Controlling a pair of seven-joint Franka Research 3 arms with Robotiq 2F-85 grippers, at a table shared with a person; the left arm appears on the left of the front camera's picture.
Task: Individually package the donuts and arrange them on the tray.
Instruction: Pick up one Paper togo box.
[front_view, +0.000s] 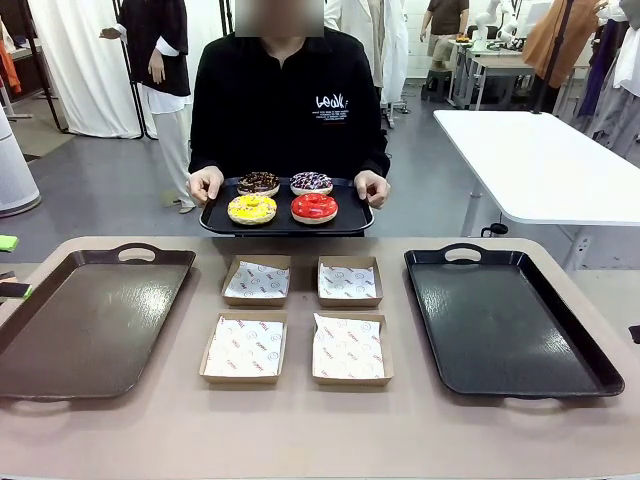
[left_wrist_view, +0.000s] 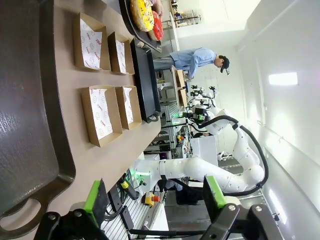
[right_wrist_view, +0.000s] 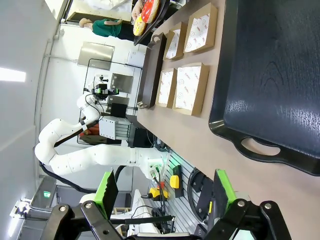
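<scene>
Four donuts (front_view: 314, 207) show frontally; wrist views catch two.

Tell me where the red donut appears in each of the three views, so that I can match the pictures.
Front view: red donut, upper centre, on the tray the person holds.
Left wrist view: top edge, just left of centre, beside the yellow donut.
Right wrist view: top edge, just left of centre.
Shared landmark: the four cardboard boxes on the table.
</scene>
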